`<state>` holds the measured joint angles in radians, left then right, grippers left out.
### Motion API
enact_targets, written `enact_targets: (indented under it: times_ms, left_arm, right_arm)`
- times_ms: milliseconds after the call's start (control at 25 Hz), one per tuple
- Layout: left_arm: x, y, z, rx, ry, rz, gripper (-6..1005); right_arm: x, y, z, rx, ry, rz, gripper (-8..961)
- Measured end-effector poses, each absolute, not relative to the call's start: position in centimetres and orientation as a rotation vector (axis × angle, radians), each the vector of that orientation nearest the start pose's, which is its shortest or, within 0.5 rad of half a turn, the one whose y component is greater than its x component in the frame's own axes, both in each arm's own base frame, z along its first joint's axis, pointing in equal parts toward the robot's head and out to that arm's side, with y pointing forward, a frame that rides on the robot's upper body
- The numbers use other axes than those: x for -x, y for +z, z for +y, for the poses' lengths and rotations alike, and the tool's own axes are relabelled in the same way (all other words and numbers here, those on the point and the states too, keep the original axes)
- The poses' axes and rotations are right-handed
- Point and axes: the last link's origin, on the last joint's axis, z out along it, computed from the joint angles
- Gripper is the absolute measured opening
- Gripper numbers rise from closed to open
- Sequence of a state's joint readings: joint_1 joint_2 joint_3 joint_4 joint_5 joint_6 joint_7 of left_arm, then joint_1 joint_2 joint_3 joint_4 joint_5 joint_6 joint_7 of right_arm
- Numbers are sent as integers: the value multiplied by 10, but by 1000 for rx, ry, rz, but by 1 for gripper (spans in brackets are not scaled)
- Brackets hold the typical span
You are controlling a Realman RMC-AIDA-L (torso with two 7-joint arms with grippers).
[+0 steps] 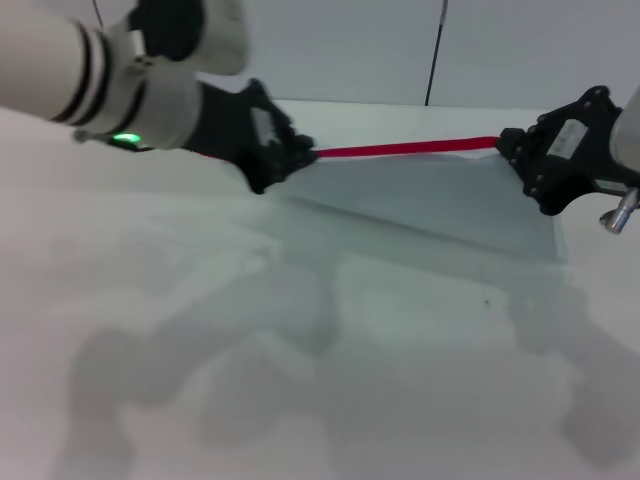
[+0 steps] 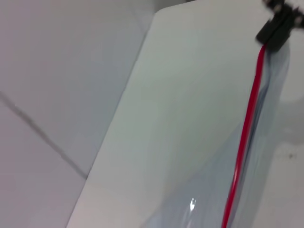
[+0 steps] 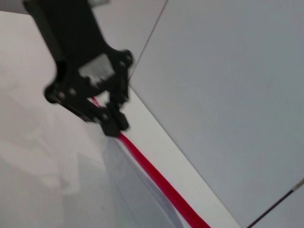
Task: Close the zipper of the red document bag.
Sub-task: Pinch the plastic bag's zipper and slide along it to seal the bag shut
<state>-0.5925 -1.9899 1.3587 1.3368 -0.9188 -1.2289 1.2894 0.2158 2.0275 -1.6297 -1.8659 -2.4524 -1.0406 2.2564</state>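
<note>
Your flat translucent pale blue-grey plastic document bag (image 1: 440,205) lies on the white tabletop (image 1: 250,350), far side, with its red-trimmed long edge lifted and stretched taut between both arms. The thin bright red zipper strip (image 1: 405,150) runs along that far edge. Left end effector (image 1: 290,158) is clamped on the zipper partway along; the right wrist view shows its black fingers (image 3: 114,121) pinched together over the strip. The slider isn't visible, it may be hidden inside that grip. Right end effector (image 1: 515,150) is at the zipper's right end, fingertips closed on it. The left wrist view shows a black tip (image 2: 273,35) meeting the strip.
</note>
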Motion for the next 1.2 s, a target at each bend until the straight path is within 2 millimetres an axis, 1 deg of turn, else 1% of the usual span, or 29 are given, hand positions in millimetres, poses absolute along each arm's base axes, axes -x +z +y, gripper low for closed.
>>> enact_targets:
  times_ms: [40,80,120,160,200,320,520,960,1200]
  left_arm:
    - [146,31,396,2662,86,27,79]
    - [146,31,396,2662,86,27,79]
    - [154,35,395,2651,89,-4,79]
    - [167,41,393,2634,94,-55,78]
    - [169,42,393,2633,94,-60,78]
    - [186,51,390,2601,101,-129,79]
    - [199,57,388,2576,125,-174,81]
    - [198,55,389,2577,130,-171,85]
    - [195,63,393,2551,119,-155,87]
  right_arm:
    - [-129,38,329,2403,-19,96,14]
    - [-130,39,329,2398,-20,100,14]
    - [-131,41,330,2392,-20,105,14]
    - [-133,42,330,2387,-21,111,14]
    - [-134,43,331,2382,-21,116,14]
    - [-138,45,332,2375,-26,132,14]
    - [-142,47,334,2365,-32,147,14]
    - [-147,45,338,2376,-46,160,15]
    - [-153,47,341,2376,-64,191,39]
